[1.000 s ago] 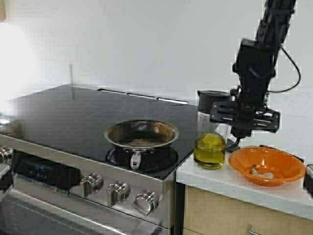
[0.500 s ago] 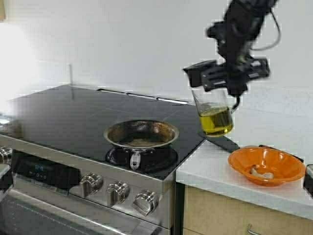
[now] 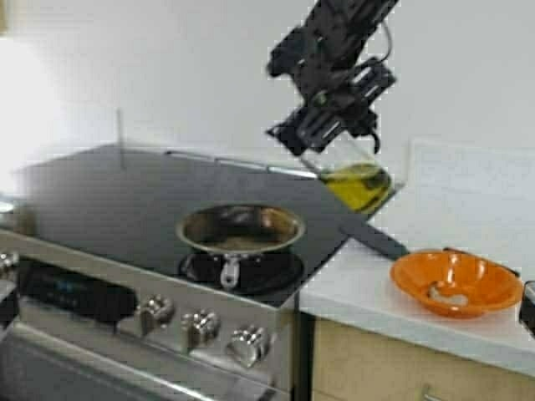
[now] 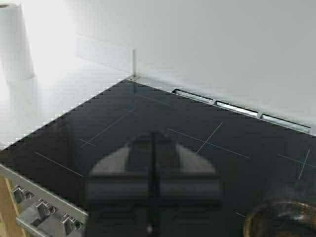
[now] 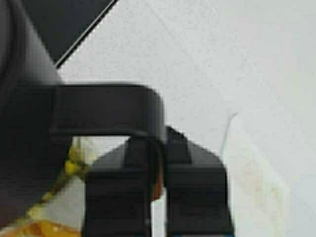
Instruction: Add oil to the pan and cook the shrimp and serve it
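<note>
The pan (image 3: 241, 229) sits on the stove (image 3: 100, 188) at centre frame, above the knobs (image 3: 199, 328). The oil (image 3: 358, 184) hangs tilted up and to the right of it, in the right gripper (image 3: 328, 125). At lower right, the shrimp (image 3: 447, 294) lies in a bowl (image 3: 485, 284) on the counter (image 3: 359, 288).

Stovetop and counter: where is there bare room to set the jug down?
Free: black glass stovetop left of the brown-stained steel frying pan; white counter behind the orange bowl. Crowded: counter front, with bowl and flat black object. Right claw holds the tilted glass oil jug aloft.
</note>
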Available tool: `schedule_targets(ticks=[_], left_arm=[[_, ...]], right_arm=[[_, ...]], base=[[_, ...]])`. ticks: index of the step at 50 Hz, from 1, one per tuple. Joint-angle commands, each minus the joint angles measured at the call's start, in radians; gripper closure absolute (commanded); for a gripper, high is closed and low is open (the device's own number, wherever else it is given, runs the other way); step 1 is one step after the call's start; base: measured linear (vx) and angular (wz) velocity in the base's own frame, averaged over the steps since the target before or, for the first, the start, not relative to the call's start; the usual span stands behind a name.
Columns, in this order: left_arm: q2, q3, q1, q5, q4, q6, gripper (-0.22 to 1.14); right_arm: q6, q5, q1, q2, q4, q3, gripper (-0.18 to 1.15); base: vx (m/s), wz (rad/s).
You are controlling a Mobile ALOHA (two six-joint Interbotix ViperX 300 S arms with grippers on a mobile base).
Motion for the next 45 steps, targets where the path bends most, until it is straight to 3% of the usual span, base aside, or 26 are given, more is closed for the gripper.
schedule_targets(ticks=[1,45], left_arm=[[0.006,-0.012,0.000,-0.005,-0.002,0.002,0.89],[0.006,-0.009,0.000,-0.003,-0.002,-0.012,0.89]], right_arm=[[-0.028,-0.025,0.018,0.015,-0.006,-0.083,0.89],[-0.370,-0.097,0.051,0.195,-0.037,-0.281,0.89]], base=[[0.00,0.00],[0.00,0.00]])
